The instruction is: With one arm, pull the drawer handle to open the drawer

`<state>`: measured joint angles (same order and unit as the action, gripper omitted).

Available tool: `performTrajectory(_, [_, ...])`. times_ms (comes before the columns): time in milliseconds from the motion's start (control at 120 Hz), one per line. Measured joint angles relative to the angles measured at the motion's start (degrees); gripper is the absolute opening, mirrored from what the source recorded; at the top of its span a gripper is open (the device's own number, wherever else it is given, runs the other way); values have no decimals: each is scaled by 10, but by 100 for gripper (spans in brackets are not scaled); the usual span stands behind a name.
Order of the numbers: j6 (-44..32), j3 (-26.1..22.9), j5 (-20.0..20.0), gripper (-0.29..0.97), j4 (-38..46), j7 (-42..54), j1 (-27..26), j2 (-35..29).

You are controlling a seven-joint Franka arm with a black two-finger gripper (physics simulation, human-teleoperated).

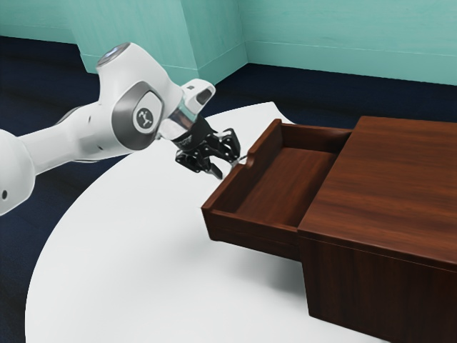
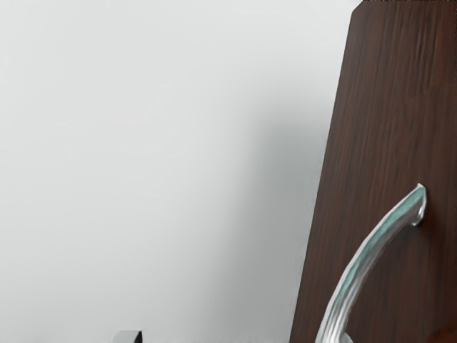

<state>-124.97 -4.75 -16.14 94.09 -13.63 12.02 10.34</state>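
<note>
Drawer (image 1: pixel 275 186) drawn well out, pincer (image 1: pixel 218 153) at its handle (image 1: pixel 245 158).
From the exterior view's left the arm reaches over the white surface (image 1: pixel 128 271) to the drawer's front panel, where the pincer sits right against the metal handle; I cannot tell whether it is clenched on it or released. Rightward, the drawer's bare interior shows, its rear tucked into the cabinet (image 1: pixel 385 193). The pull looks nearly finished; any further move calls for a straight draw away from the cabinet.

Glossy white rounded arm (image 1: pixel 64 139), grey joint caps (image 1: pixel 127 100), small logo (image 1: pixel 146 118), black jaws.
</note>
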Motion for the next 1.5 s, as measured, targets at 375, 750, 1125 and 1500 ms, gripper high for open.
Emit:
performTrajectory(375, [0,0,-3,29,-1,3,-5,-9])
performTrajectory(750, [2,1,9,31,21,-2,-15,-96])
performTrajectory(1125, [292,150,185,60,-65,-286,-211,-196])
performTrajectory(1500, [446,99,213,67,-45,-547,-158,-195])
